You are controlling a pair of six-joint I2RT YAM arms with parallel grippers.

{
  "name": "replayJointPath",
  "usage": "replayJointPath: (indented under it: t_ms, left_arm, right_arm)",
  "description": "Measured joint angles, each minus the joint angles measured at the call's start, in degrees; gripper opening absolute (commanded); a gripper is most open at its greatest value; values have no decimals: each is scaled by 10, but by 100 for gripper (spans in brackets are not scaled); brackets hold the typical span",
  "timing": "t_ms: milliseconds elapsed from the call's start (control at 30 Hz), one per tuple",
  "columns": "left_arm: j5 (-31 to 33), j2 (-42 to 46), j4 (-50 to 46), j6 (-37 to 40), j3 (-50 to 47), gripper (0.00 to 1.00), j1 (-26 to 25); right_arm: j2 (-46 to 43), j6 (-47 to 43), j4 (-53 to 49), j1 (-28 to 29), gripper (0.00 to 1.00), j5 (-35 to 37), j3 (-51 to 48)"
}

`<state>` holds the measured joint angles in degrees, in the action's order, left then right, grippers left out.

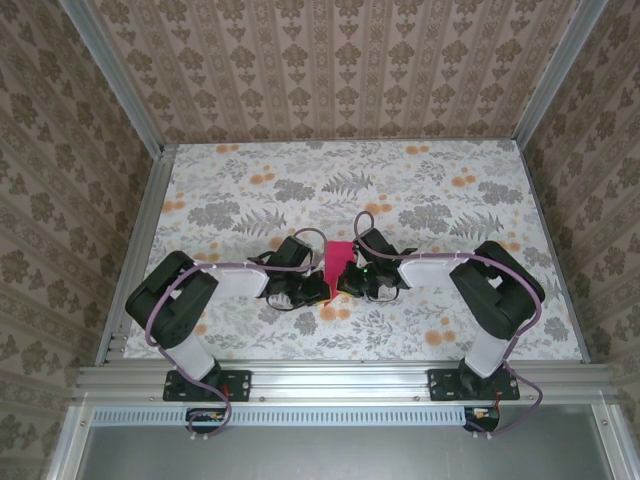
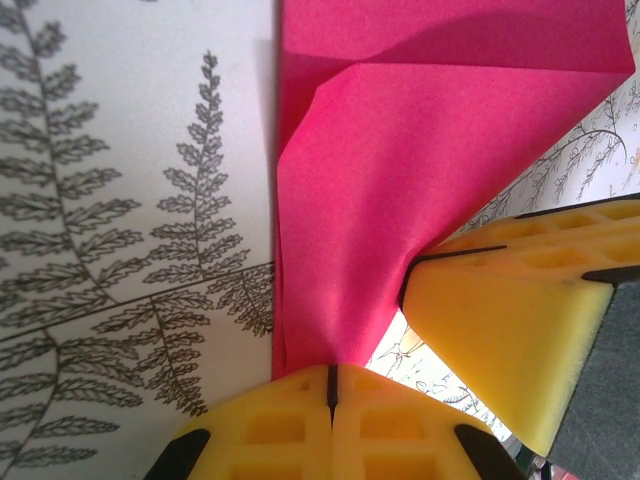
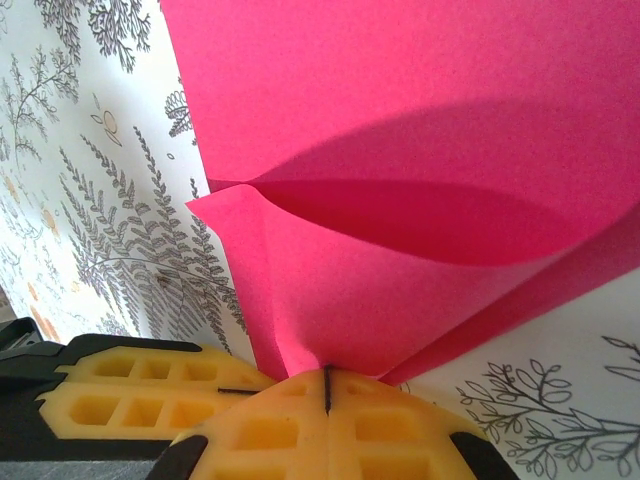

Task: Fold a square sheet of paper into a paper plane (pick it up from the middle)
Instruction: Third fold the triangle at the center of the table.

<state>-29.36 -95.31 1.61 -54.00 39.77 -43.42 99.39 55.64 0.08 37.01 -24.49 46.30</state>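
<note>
The magenta-pink sheet of paper (image 1: 337, 262) is held up between the two grippers at the table's near middle, folded and bent into layers. My left gripper (image 2: 331, 372) is shut on the sheet's (image 2: 400, 200) lower edge; the right gripper's yellow fingers (image 2: 520, 320) show at the right of that view. My right gripper (image 3: 327, 372) is shut on the same paper (image 3: 400, 150), which curls open above it in two layers; the left gripper's yellow fingers (image 3: 130, 395) show at the lower left. From above, the left gripper (image 1: 316, 288) and right gripper (image 1: 346, 282) meet at the paper.
The tablecloth (image 1: 420, 190) carries grey ferns and orange flowers. Patterned walls (image 1: 330, 60) enclose the table on three sides, with an aluminium rail (image 1: 340, 378) along the near edge. Both arms bend inward toward the middle.
</note>
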Motion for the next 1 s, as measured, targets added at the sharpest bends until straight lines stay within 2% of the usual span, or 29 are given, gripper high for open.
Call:
replayJointPath:
  t_ms: [567, 1000]
  left_arm:
    - [-2, -2, 3, 0, 1, 5, 0]
    - [-2, -3, 3, 0, 1, 5, 0]
  right_arm:
    - [-7, 0, 66, 2, 5, -17, -7]
    - [8, -2, 57, 2, 4, -10, -9]
